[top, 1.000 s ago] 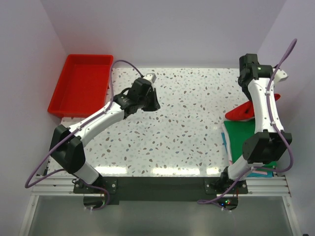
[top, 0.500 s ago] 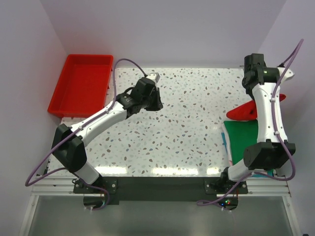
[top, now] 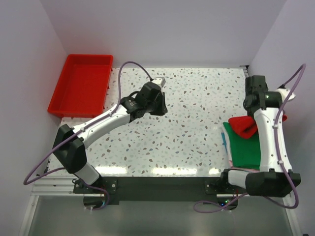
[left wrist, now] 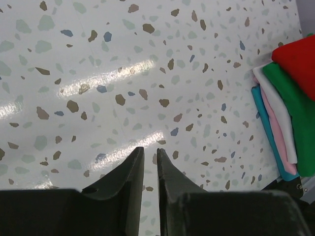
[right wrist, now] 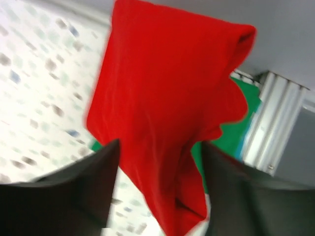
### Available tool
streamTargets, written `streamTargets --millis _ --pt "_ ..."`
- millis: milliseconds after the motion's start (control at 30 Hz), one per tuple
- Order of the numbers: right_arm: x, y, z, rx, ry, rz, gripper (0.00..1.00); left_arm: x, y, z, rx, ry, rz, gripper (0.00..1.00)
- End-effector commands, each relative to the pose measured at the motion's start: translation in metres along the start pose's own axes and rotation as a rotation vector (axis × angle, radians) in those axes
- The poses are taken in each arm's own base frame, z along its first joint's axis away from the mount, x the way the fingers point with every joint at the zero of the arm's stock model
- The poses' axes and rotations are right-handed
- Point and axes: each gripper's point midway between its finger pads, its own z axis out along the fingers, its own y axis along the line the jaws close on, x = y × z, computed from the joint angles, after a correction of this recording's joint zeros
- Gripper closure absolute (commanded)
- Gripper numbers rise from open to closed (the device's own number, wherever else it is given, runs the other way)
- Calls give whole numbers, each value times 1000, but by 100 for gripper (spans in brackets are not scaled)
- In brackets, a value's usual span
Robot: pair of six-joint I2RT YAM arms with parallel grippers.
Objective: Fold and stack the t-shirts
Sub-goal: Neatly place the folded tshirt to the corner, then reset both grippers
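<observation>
Right wrist: right tool [right wrist: 160, 145] apart above red t-shirt [right wrist: 167, 83] at table [top: 197, 98] edge; left tool [left wrist: 150, 150] barely apart.

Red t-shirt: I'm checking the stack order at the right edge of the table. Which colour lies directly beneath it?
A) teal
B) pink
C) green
C: in the left wrist view the red t-shirt rests on top of the green t-shirt, and the top view shows the same red-on-green overlap.
</observation>
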Motion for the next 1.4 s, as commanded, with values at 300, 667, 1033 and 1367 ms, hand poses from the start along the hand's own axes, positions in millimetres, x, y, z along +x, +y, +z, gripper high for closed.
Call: streamTargets --millis 300,667,1033,1367 --pt "43 -99 -80 -506 -56 14 1 39 1 2 57 12 -8 75" --pt "106 -1 -79 -820 226 -163 1 35 10 -18 27 -34 -6 71" --pt "182 90 -115 -1015 275 -417 1 49 45 -44 -56 -106 -29 66" --pt "267 101 -168 -1214 200 -584 1 73 83 -75 -127 -161 -33 57"
